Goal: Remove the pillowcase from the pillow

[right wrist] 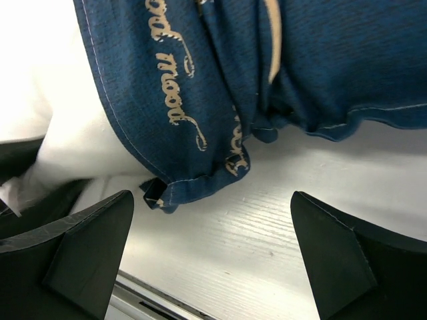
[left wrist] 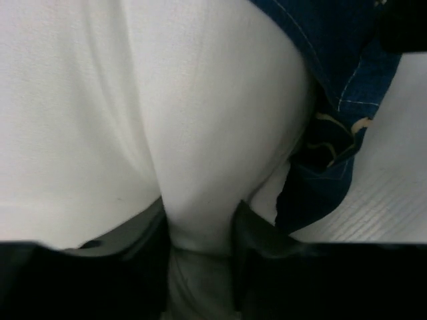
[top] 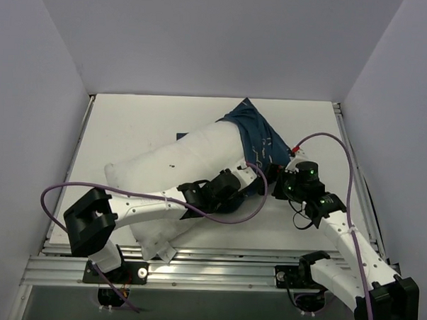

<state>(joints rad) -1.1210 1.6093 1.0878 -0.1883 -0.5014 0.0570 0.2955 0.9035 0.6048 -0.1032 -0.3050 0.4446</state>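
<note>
The white pillow (top: 163, 168) lies slantwise across the table, with its far right end still inside the navy pillowcase (top: 254, 130). In the left wrist view my left gripper (left wrist: 200, 230) is shut on a pinched fold of the bare pillow (left wrist: 133, 100), and the pillowcase's hem (left wrist: 340, 67) hangs just to the right. My right gripper (right wrist: 210, 233) stands wide open over the bare tabletop. The lettered pillowcase edge (right wrist: 200, 87) lies just beyond its fingertips, with nothing between them. In the top view both grippers meet at the pillowcase's near edge (top: 266, 173).
White walls close in the table (top: 130, 124) on the left, back and right. A metal rail (top: 216, 263) runs along the near edge by the arm bases. Purple cables (top: 341, 148) loop over both arms.
</note>
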